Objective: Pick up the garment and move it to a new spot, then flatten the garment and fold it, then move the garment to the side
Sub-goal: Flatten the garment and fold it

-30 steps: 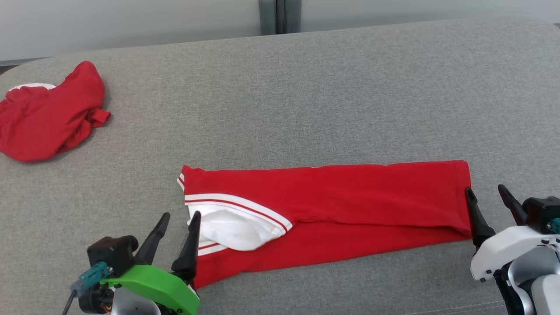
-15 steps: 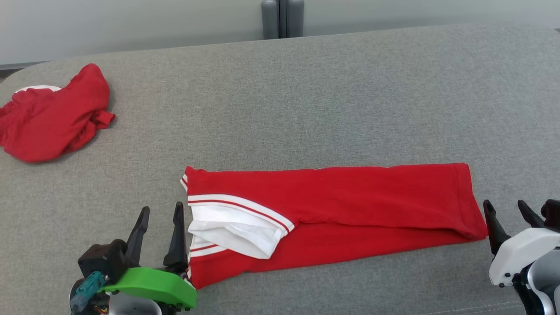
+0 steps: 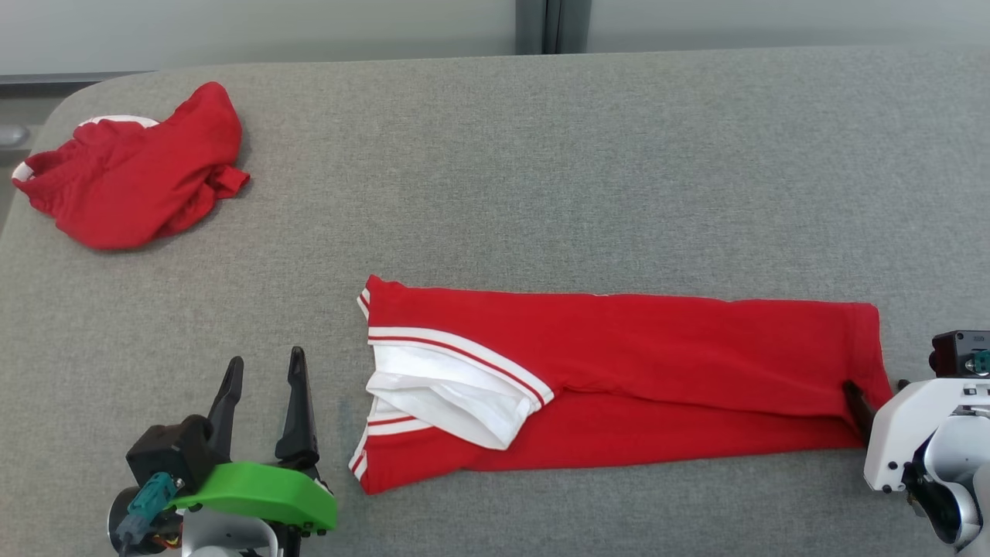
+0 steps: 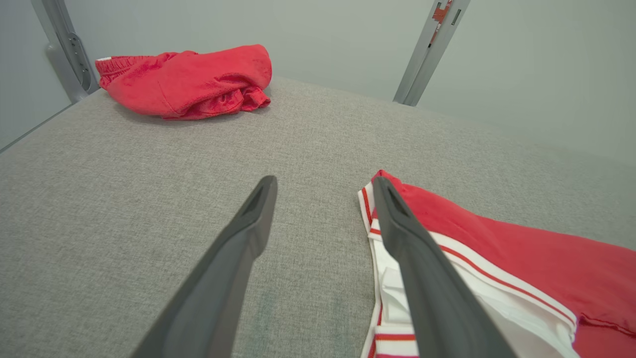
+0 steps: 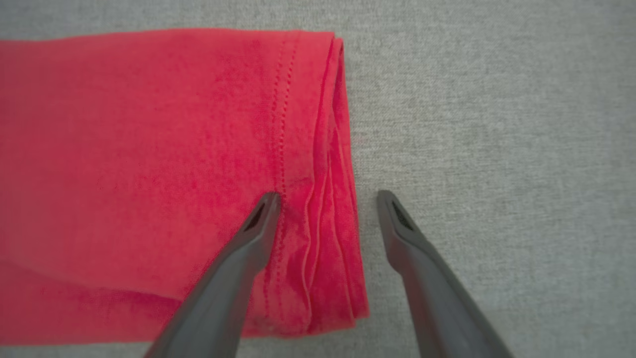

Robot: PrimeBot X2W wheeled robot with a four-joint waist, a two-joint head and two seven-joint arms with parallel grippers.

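Note:
The garment (image 3: 657, 348) is a red shirt with white, red-striped trim, folded into a long flat strip across the grey padded surface (image 3: 541, 155). Its white collar end (image 3: 448, 394) points left. My left gripper (image 3: 265, 357) stands open just left of that end, apart from the cloth. In the left wrist view the left gripper (image 4: 324, 181) has the garment (image 4: 521, 248) beside its right finger. My right gripper (image 3: 878, 387) is open at the hem end. The right wrist view shows this gripper (image 5: 328, 195) straddling the garment's (image 5: 149, 149) layered hem, one finger over cloth and one over the surface.
A second red garment (image 3: 139, 178) lies crumpled at the far left corner, also seen from the left wrist (image 4: 189, 79). The surface's rounded left edge (image 3: 31, 193) runs close by it. A grey post (image 3: 553, 23) stands behind the far edge against a pale wall.
The head camera has shifted. My left gripper has drawn back from the collar end, leaving a gap. My right gripper has lowered to the surface at the hem end. Both stay open.

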